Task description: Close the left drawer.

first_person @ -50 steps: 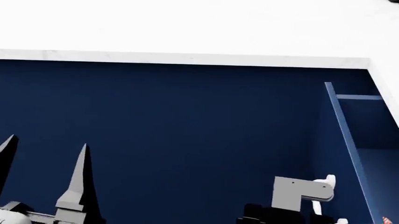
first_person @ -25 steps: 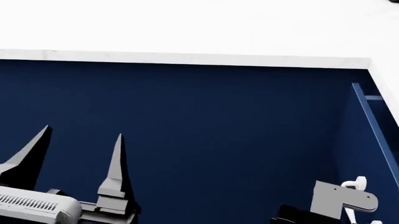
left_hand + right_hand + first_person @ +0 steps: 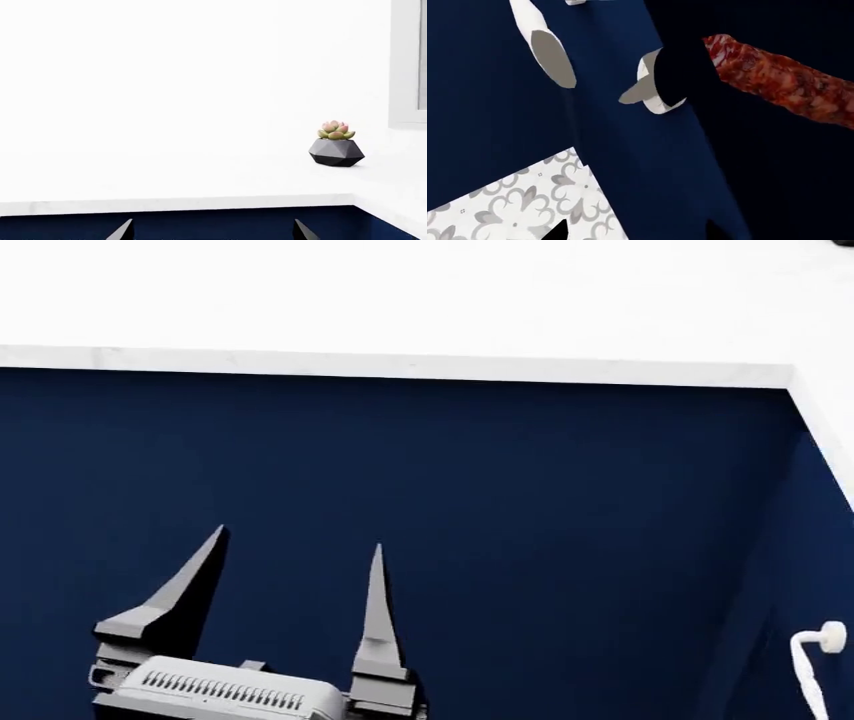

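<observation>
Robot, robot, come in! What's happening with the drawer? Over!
Left gripper open, empty. Right gripper open, near white handle of the left drawer. Drawer seems not shut, sausage showing inside. Nothing in the way.

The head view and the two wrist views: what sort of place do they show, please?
Most likely a kitchen, rendered in simulation. There are navy-blue cabinet fronts under a white marble-like countertop, a small potted succulent on that counter, and a patterned tile floor.

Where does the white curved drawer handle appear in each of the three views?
Head view: white curved drawer handle at the lower right edge, cut off.
Right wrist view: its post near the top centre.
Left wrist view: not in it.
Shared landmark: the navy cabinet front.
</observation>
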Tool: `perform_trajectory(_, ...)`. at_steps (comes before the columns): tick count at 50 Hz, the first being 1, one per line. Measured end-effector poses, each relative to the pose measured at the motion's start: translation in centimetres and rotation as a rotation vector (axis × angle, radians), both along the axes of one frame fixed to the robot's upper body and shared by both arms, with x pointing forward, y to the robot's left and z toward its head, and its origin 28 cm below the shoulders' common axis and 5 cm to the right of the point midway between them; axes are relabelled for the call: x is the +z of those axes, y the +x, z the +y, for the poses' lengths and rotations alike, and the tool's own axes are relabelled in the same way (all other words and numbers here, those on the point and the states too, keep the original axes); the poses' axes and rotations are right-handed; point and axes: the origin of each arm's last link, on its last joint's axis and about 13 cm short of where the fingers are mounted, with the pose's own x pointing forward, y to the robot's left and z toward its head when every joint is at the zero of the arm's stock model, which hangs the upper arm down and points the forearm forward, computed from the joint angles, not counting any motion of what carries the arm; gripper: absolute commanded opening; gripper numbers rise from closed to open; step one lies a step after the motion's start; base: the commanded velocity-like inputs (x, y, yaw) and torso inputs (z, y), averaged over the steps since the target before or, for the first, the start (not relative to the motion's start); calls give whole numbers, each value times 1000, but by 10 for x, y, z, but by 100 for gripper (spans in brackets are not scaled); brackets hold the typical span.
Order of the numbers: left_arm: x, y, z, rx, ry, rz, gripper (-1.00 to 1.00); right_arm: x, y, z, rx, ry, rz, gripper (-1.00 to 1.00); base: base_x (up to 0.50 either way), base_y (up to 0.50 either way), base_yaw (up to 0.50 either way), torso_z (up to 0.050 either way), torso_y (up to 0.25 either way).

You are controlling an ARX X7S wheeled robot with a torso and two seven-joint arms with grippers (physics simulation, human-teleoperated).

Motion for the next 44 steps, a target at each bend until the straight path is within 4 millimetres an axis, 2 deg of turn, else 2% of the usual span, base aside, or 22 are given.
perform_trajectory(19,-13,-10,-46,0,1,0,100,-3,-32,-37,-136,72,-25,100,0,0,0,0,0)
perform_trajectory(28,-9,-15,-62,0,2,-1,100,1,-41,-43,-152,121,-53,100,0,0,0,0,0)
perform_trajectory(44,7,-22,-80,1,3,-1,100,12,-55,-40,-191,192,-36,100,0,0,0,1,0)
